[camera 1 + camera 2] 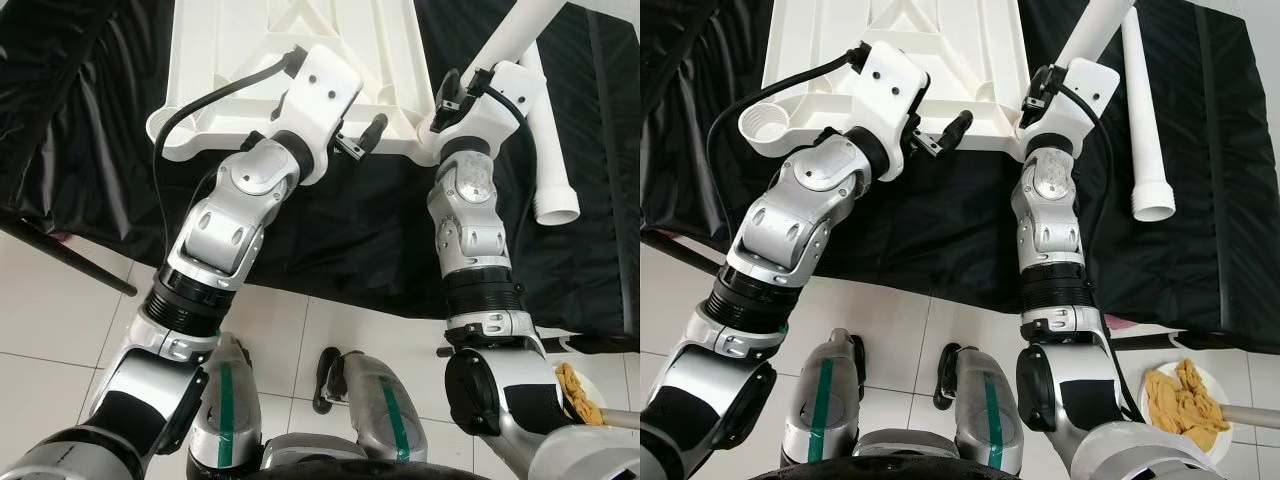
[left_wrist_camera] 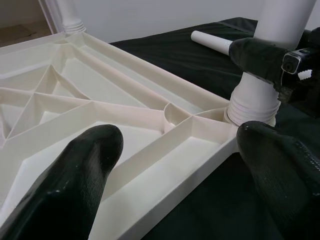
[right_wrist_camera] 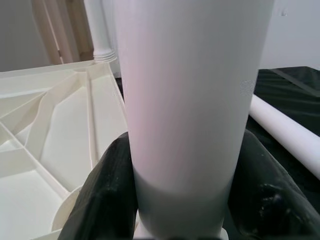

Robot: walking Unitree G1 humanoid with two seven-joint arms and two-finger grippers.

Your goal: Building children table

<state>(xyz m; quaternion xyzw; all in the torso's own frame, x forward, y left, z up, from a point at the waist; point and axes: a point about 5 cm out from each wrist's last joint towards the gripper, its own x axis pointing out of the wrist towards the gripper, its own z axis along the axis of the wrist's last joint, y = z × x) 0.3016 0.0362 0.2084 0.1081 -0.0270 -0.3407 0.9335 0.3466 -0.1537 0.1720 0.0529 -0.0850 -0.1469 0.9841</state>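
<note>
**Mia:** What is lying on the left?

**Tom:** The big white plastic table top with ribs (image 1: 300, 40) is lying upside down on the black shiny cloth (image 1: 90, 120). The open round leg hole at its near left corner (image 1: 764, 124) is waiting for a leg.

**Mia:** What is the left gripper (image 1: 362, 140) doing?

**Tom:** It is hovering at the near edge of the top with its two black fingers (image 2: 75, 170) spread wide. They are holding nothing. The left arm is bending up and reaching across toward the right.

**Mia:** And further right?

**Mia:** I mean the right gripper (image 1: 1035, 92).

**Tom:** Its fingers are squeezing the long white plastic tube leg (image 3: 190, 100). The leg is standing up, tilting a bit away, with its bottom end in the near right corner socket (image 2: 252, 107). I think it is already partly in, but that is hard to see. The right arm is closest, reaching straight forward.

**Mia:** Anything else?

**Tom:** Another white tube leg (image 1: 1143, 110) is lying on the cloth, far right, pointing away.
</note>
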